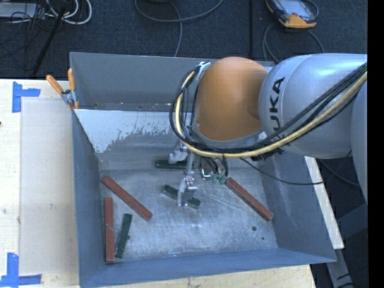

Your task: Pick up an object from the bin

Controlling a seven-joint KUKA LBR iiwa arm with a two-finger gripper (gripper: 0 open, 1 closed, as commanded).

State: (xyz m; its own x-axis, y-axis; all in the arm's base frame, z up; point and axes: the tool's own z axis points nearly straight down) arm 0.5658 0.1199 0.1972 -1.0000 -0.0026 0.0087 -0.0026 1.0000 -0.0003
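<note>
Dark-green short bar (pixel 171 191) lies mid-bin (pixel 120 89), and the gripper (pixel 187 198) stands right upon it, probably to take it. Whether it is open or closed, I cannot tell. Reddish bars (pixel 126 198) lie apart.

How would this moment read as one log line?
claw: low, mid bin | at: small dark green bar, lying on floor | right of it: reddish-brown bar | pick: not yet done
</note>
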